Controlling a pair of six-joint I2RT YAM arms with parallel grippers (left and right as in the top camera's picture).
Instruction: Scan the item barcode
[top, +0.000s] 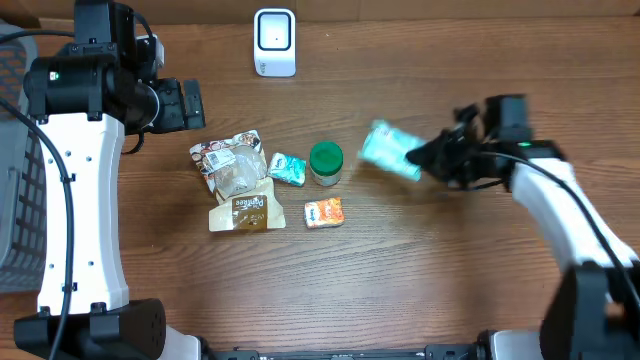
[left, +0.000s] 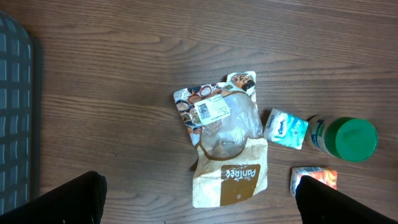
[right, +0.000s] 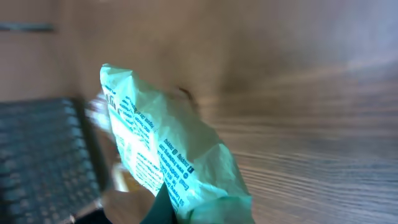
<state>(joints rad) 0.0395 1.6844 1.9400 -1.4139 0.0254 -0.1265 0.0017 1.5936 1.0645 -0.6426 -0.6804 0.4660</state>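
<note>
Filling my right wrist view, a mint-green packet (right: 168, 162) with small dark print sits crumpled and tilted, pinched at its lower end by my right gripper (top: 422, 157), which is clamped tight on it. From overhead, the packet is blurred and seems to be raised off the wooden table (top: 450, 280), just right of a green-lidded jar (top: 326, 163). My left gripper (top: 192, 104) hangs with its fingers (left: 68, 199) spread wide, grasping nothing, above a clear snack bag (left: 217, 112) with a white label. That bag has a brown paper lower end. A small teal tissue pack (left: 285, 127) lies between the bag and the jar, and an orange packet (top: 323, 212) lies near them. A white scanner (top: 274, 42) stands at the table's far edge, well apart from the packet.
</note>
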